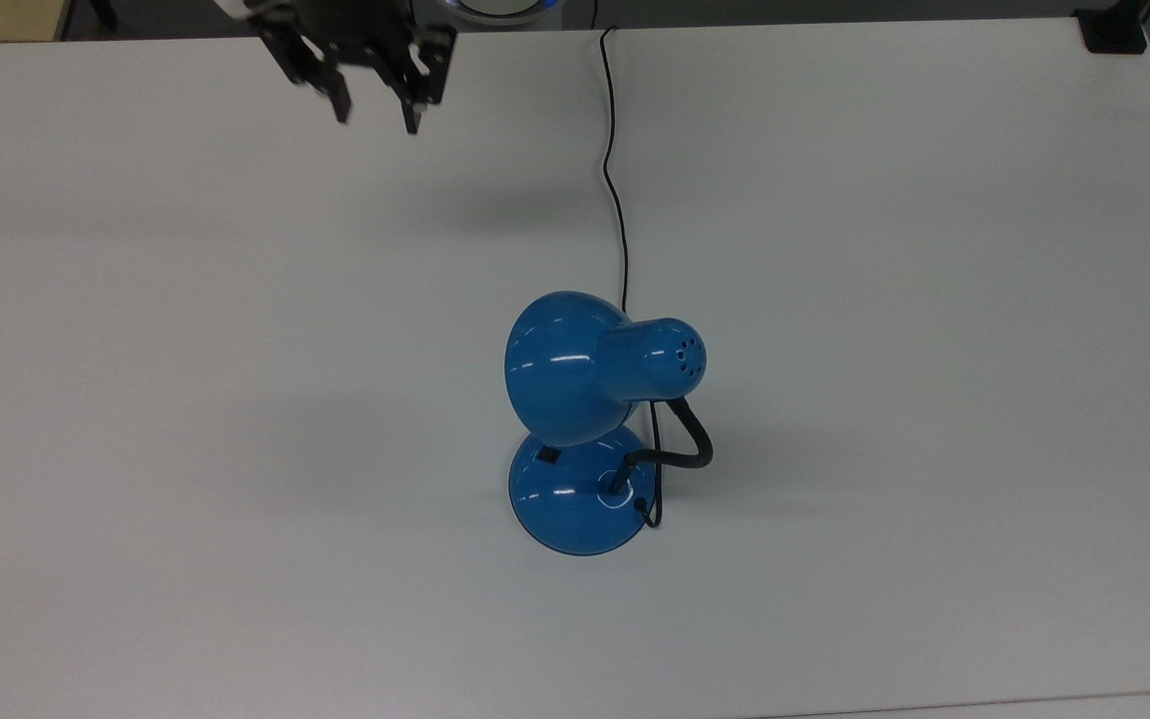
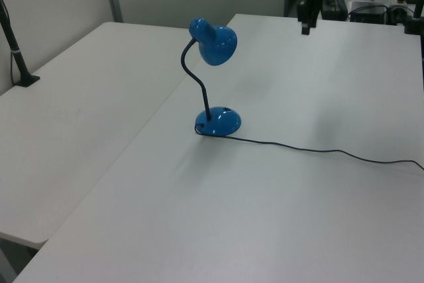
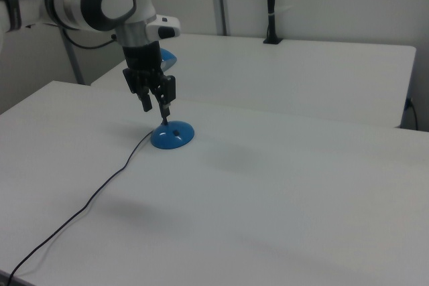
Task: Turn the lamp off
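Observation:
The blue lamp stands on the white table. Its bell shade hangs over the round base, and a small black switch shows on the base's edge under the shade. A black gooseneck curves off the base. In the left view the shade sits above the base. My gripper hovers high and far off the lamp, at the top view's upper left. It is open and holds nothing. In the right view the gripper hangs in front of the shade.
The lamp's thin black cord runs from the base toward the table's far edge, and trails along the table in the left view. A second white table with a black clamped post adjoins. A black block sits at a corner.

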You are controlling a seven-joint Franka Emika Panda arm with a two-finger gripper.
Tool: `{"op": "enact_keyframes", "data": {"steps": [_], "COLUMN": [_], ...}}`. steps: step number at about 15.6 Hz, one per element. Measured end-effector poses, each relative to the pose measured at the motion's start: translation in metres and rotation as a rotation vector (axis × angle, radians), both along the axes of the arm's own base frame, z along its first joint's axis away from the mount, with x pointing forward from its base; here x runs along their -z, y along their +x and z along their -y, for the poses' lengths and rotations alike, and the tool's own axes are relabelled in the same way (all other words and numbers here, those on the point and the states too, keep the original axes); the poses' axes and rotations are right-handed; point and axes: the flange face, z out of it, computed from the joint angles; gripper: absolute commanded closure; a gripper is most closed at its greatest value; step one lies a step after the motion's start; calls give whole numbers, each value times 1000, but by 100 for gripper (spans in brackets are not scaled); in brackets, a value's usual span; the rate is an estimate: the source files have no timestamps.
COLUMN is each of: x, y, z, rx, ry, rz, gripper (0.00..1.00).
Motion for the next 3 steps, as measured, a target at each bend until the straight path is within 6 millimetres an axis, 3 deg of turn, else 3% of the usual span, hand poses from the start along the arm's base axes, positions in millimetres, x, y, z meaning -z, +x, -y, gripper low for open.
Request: {"op": "enact_keyframes", "data": {"steps": [3], "x": [-6], "y": [-8], "z": [12], "rx": [32], "ry": [0], "rz": [-19], "gripper": [0]}}
